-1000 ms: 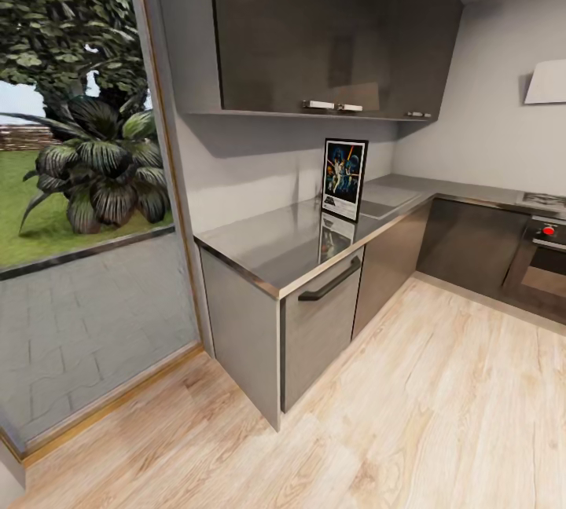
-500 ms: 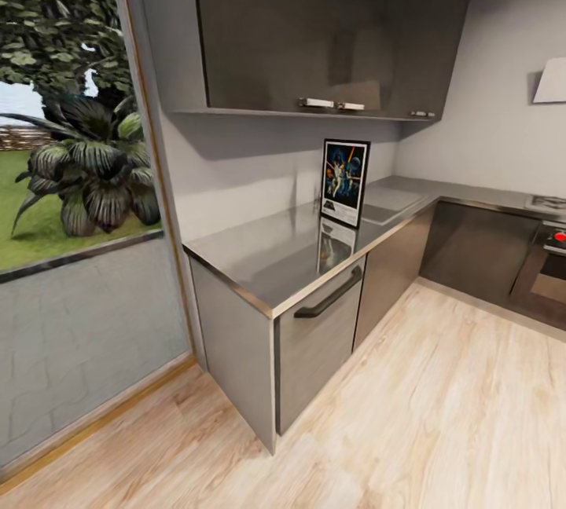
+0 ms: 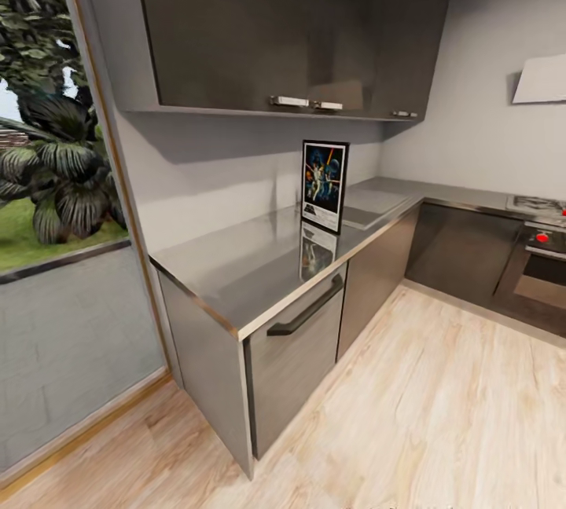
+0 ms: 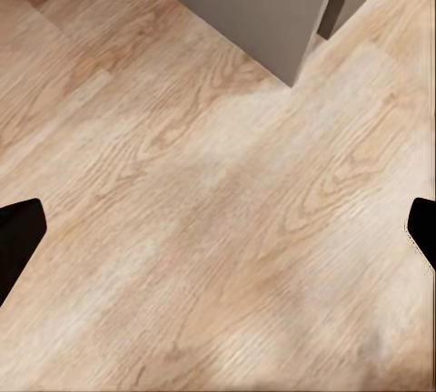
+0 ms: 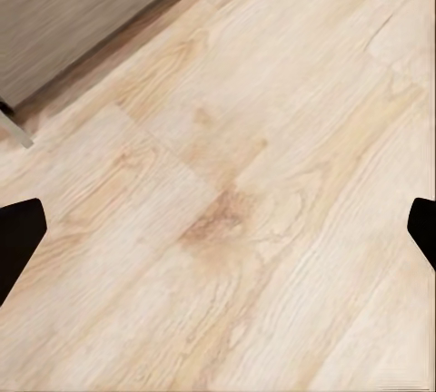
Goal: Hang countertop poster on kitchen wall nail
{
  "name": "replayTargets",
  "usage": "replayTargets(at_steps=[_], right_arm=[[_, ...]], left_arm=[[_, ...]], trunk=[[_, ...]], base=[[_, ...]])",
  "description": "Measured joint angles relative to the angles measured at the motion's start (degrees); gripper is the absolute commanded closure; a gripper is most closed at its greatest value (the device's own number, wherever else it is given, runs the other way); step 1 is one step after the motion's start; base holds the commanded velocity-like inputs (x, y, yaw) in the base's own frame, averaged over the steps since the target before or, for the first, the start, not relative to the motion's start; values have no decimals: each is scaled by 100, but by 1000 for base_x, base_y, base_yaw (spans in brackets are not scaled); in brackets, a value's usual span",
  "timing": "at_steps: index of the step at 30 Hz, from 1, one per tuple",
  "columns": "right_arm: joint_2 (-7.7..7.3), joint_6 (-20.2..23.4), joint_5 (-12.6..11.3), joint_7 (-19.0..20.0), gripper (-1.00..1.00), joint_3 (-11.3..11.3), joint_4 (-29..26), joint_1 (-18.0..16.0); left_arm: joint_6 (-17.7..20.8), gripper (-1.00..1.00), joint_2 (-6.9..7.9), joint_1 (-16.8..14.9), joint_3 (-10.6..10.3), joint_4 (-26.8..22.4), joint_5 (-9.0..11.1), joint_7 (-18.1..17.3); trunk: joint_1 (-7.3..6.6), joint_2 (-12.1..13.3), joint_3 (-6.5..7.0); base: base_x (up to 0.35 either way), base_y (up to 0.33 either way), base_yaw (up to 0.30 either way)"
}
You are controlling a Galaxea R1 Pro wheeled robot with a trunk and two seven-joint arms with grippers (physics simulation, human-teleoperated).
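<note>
Left jaws (image 4: 218, 233): spread wide, both dark fingertips (image 4: 18, 238) at the frame edges, nothing between them. They point down at bare wood floor (image 4: 209, 229). Ahead of them, a grey cabinet corner (image 4: 272, 20) stands on the floor, with a dark gap just beside its vertical edge.

Right jaws (image 5: 218, 233): also spread wide, empty, over floor. Ahead of them runs the bottom edge of a grey cabinet front (image 5: 82, 11), shadow line along its base.

Poster (image 3: 324, 185): well ahead of and above both jaws, upright on the bench (image 3: 251, 258), clear of the wall, its lower edge touching the bench top. Black frame, white border, its reflection showing on the worktop in front of it. Clear bench surface on the side toward the near corner; on the other side, a flat inset panel (image 3: 377, 203) lies just beside it.

Edges: bench front has a shiny metal lip running diagonally to a sharp near corner (image 3: 236, 332). Below it, a drawer front with a dark bar handle (image 3: 306, 309). Upper cabinets (image 3: 275, 30) overhang the bench, lower edge above the poster's top. Bench turns along the far wall toward an oven (image 3: 542, 265).

Open room: wide floor on the oven side of the bench front. On the other side of the near corner, a narrower strip, bounded by a full-height window (image 3: 47, 218) with a wood frame.
</note>
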Motion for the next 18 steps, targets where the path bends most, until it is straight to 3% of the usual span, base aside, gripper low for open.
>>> replayTargets(at_steps=[18], right_arm=[[0,0,-5,1,-100,-8,0,0]], left_arm=[[8,-100,0,0,-3,129,-2,8]], trunk=[[0,0,43]], base=[[4,-4,-298]])
